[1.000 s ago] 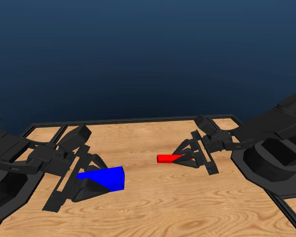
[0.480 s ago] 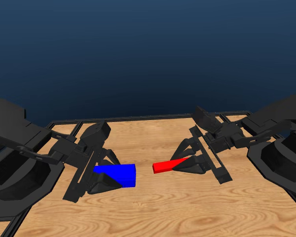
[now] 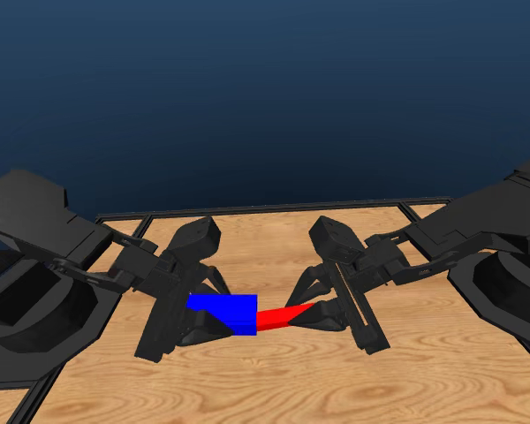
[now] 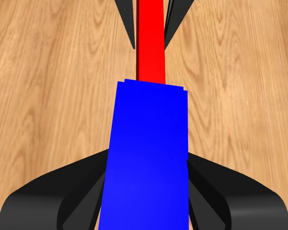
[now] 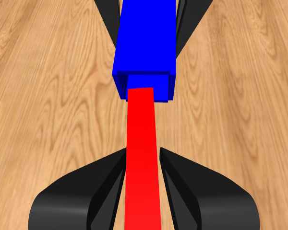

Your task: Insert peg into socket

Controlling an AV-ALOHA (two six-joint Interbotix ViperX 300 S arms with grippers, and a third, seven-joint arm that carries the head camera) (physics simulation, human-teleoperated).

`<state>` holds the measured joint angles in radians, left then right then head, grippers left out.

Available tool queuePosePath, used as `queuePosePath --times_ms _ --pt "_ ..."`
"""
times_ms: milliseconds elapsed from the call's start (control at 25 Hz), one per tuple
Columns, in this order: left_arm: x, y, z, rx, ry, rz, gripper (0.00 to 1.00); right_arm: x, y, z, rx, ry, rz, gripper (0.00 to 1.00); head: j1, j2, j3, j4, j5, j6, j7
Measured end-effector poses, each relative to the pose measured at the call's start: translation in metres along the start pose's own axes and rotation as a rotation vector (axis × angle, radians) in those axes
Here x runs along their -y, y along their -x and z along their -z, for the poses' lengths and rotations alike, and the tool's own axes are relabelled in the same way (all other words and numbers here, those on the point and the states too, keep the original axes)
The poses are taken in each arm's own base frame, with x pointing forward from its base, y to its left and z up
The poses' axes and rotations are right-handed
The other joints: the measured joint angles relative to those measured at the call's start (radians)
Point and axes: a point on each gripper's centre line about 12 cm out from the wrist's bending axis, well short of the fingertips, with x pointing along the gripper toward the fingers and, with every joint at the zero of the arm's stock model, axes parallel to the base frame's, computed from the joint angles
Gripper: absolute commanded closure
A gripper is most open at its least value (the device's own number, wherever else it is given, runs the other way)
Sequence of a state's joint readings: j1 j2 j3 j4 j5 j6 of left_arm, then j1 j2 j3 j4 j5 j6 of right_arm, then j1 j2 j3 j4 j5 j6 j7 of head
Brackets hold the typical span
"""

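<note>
Left gripper (image 3: 214,320) closed on the blue block (image 3: 226,313), gripping its rear portion, the block projecting forward from between the jaws toward the opposite arm; right gripper (image 3: 321,311) closed on the red bar (image 3: 281,317), gripping its rear portion, the bar reaching forward from the jaws to the block; both parts held above the wooden table (image 3: 274,389), between the two tools. In the right wrist view, the bar (image 5: 142,158) runs straight ahead of its jaws and its front end sits at the square opening in the block's (image 5: 145,40) facing end, inside the blue rim; how deep it has entered cannot be told. In the left wrist view, the block (image 4: 146,158) hides the joint, the bar (image 4: 150,40) emerging beyond its far end, in line with it. No writing, brand or label on any surface.
</note>
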<state>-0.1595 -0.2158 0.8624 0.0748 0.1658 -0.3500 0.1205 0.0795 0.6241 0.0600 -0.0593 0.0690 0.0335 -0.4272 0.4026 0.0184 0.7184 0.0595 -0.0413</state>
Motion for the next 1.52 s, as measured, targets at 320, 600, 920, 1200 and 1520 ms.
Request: queuePosePath --times_ms 320,600,920,1200,1520 --pt "0.002 -0.010 0.002 -0.019 0.020 0.001 1.00 0.007 0.010 -0.020 0.018 0.026 0.014 1.00 0.016 -0.002 0.000 0.004 0.008 -0.003 0.004" --pt "0.003 -0.014 -0.007 0.016 0.017 0.009 1.00 0.005 0.005 -0.019 0.019 0.004 0.010 1.00 0.019 -0.011 0.001 0.002 0.009 -0.010 0.005" --pt "0.002 -0.014 0.000 -0.014 -0.019 0.001 1.00 0.000 -0.042 -0.017 0.101 -0.083 -0.007 1.00 0.019 -0.022 0.004 0.002 0.000 -0.011 0.003" --pt "0.008 -0.014 0.007 -0.025 -0.041 0.019 1.00 -0.009 -0.051 -0.018 0.118 -0.100 -0.027 0.00 0.021 -0.036 0.007 0.003 -0.009 -0.008 -0.008" --pt "0.002 -0.011 -0.010 0.093 -0.025 0.033 1.00 -0.002 -0.021 -0.001 0.095 -0.195 -0.016 0.00 0.027 -0.056 0.012 0.004 -0.017 -0.007 -0.013"
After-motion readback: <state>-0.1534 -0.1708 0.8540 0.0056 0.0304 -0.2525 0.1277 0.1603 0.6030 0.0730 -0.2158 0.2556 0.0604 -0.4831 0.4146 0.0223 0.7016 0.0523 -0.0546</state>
